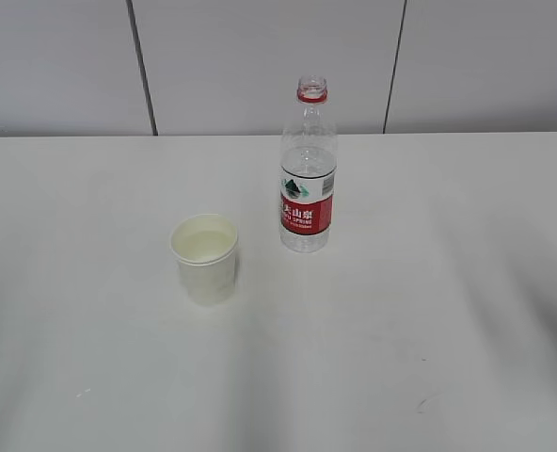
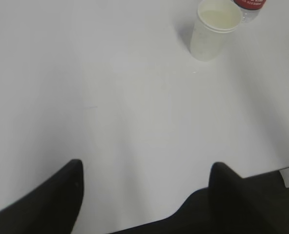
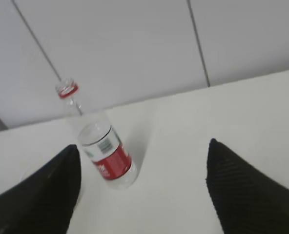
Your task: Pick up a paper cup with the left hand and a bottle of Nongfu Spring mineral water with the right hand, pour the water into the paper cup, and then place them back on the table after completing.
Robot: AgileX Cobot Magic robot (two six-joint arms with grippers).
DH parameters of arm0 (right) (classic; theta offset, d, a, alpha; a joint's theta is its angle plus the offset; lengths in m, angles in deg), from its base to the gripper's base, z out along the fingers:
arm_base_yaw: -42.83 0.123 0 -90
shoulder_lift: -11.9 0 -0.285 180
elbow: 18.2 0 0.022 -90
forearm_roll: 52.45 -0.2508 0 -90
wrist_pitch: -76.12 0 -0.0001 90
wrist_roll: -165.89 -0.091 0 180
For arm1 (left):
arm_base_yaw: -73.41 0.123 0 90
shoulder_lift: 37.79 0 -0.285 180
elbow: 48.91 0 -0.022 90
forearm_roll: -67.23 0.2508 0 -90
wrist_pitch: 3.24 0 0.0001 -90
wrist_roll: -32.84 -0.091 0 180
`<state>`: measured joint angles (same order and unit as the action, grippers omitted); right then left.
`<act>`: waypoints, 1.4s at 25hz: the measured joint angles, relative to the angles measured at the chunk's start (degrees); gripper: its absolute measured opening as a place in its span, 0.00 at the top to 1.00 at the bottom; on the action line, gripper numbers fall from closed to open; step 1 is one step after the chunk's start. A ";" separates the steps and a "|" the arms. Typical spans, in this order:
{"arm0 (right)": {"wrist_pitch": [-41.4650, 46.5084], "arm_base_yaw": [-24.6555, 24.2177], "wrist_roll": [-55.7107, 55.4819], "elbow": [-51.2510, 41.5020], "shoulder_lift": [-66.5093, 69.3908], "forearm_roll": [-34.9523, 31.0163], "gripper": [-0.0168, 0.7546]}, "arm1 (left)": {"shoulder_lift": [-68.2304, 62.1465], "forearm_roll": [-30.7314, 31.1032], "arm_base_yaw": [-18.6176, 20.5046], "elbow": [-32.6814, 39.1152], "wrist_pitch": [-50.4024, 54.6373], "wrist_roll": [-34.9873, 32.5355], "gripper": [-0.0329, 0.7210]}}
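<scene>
Exterior view: one paper cup (image 1: 204, 257) stands upright on the white table (image 1: 429, 311), left of centre. One water bottle (image 1: 308, 169) with a red label stands upright just behind and to the right of the cup, apart from it. The bottle has no cap on its red-ringed neck. It looks partly filled, and the cup appears to hold some liquid. No arm or gripper shows in this view.

Left wrist view: the left hand (image 2: 144, 195) hangs over bare table with its two black fingers spread wide and nothing between them. The cup sits far off at the top right, with the bottle's red label just peeking out behind it.

Right wrist view: the right hand (image 3: 142, 185) also has its fingers spread wide, holding nothing. The bottle stands ahead, towards the left finger, not yet between the two.

Judgement: both things stand on the table with both hands free and well back. Either the approach has not begun, or the pour is already done; the water in the cup hints at the second, but I cannot be sure. If picking up comes next, each hand must travel forward and straddle its thing before closing.

Count: one cup, one bottle, two grippers.
</scene>
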<state>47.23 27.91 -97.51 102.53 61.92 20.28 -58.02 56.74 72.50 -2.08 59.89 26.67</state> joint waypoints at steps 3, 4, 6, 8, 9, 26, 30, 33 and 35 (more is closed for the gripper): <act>6.32 0.00 7.63 -0.72 -3.16 -10.38 0.21 | 0.00 0.00 0.00 0.00 0.00 0.00 0.31; 9.08 0.28 10.55 -0.83 -3.85 -13.81 0.21 | 0.00 0.00 0.00 0.00 0.00 0.00 0.31; 15.05 1.77 15.86 -0.83 -5.35 -20.20 0.21 | 0.00 0.00 0.00 0.00 0.00 0.00 0.31; 22.30 4.14 21.36 -0.83 -7.07 -26.72 0.21 | 0.00 0.00 0.00 0.00 0.00 0.00 0.31; 25.65 5.81 24.62 -0.83 -8.24 -30.40 0.21 | 0.00 0.00 0.00 0.00 0.00 0.00 0.31; 81.97 19.24 72.93 11.95 -28.98 -62.01 0.21 | 0.00 0.00 0.00 0.00 0.00 0.00 0.32; 89.09 19.24 78.68 12.99 -32.03 -66.67 0.21 | 0.00 0.00 0.00 0.00 0.00 0.00 0.32; 92.94 19.24 79.57 13.14 -34.53 -67.81 0.21 | 0.00 0.00 0.00 0.00 0.00 0.00 0.33; 94.42 19.24 79.70 13.25 -36.67 -68.59 0.21 | 0.00 0.00 0.00 0.00 0.00 0.00 0.34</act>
<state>141.64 47.15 -17.81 115.78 25.25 -48.31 -58.02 56.74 72.50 -2.08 59.89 26.67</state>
